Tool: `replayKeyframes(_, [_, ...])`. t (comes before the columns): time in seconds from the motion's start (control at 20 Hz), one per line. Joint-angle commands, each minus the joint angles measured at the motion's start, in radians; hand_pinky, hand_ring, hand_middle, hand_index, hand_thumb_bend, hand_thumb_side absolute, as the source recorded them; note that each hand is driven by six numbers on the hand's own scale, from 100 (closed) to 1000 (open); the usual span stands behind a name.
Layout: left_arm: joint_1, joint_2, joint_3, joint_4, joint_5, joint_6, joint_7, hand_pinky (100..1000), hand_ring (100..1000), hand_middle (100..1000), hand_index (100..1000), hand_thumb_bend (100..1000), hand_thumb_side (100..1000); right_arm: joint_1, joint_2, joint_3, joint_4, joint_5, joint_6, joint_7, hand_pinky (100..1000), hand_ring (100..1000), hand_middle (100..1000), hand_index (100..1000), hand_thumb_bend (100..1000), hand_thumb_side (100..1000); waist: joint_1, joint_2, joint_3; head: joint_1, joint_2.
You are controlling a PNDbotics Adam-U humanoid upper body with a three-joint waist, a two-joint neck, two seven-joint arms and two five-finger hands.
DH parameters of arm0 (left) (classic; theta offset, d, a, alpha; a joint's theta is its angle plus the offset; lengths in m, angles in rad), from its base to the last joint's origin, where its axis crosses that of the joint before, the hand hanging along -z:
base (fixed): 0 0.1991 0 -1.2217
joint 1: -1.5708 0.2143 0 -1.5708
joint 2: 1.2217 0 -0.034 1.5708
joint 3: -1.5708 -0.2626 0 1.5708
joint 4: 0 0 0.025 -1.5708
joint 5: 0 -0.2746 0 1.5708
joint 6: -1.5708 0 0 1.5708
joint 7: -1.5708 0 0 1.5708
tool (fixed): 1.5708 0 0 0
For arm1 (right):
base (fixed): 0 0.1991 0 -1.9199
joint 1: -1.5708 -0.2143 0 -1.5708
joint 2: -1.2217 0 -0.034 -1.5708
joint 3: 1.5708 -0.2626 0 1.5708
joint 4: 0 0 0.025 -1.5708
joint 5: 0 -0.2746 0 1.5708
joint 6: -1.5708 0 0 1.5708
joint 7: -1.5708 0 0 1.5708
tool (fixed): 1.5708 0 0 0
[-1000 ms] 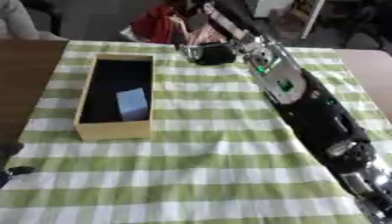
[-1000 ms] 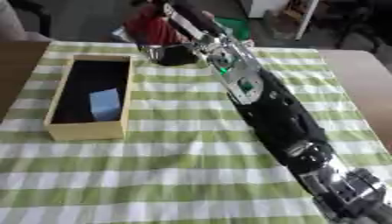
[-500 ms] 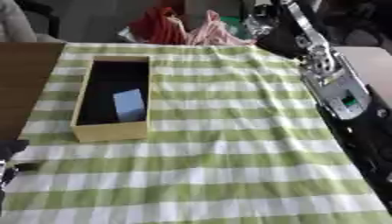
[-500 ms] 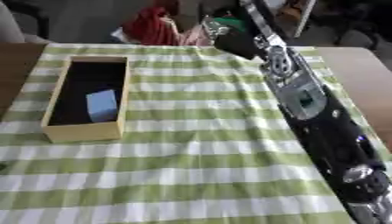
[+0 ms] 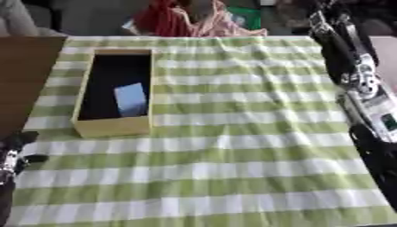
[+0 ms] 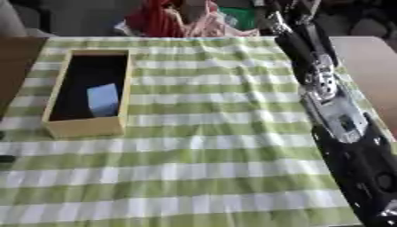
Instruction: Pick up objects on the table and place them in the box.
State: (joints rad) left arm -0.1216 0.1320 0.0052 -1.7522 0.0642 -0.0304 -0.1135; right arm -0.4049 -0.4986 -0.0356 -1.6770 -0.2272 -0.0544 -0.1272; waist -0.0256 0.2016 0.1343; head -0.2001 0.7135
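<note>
My right arm [image 6: 333, 106], black with silver joints, stretches up the right side of the desk toward the far edge. Its robot hand lies at the top edge of the right eye view, and I cannot tell whether its fingers are apart or together.

My left robot hand [image 5: 14, 153] shows only at the lower left edge of the left eye view, a few dark fingers pointing right over the cloth; they look relaxed and apart, holding nothing.

The desk is covered by a green-and-white checked tablecloth [image 5: 232, 155]. On its left half sits the long, shallow, tan cardboard box with a dark inside [image 5: 113, 127], its long side running away from me. Inside it, toward the near end, lies a small pale blue cube-shaped block [image 5: 130, 99].

Beyond the far edge of the cloth there is a heap of red and pink fabric [image 5: 186, 20], with something green just to its right.
</note>
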Motion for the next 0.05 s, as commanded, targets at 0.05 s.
replayKeyframes(0.05, [-0.003,0.009,0.007,-0.014,-0.008,-0.006,-0.001,629,898,706,658,100,612,0.002,-0.007,-0.023,-0.012,-0.022,-0.002,-0.010,716,1000,844,974,100,620,0.004,-0.010,-0.005,0.018,0.016])
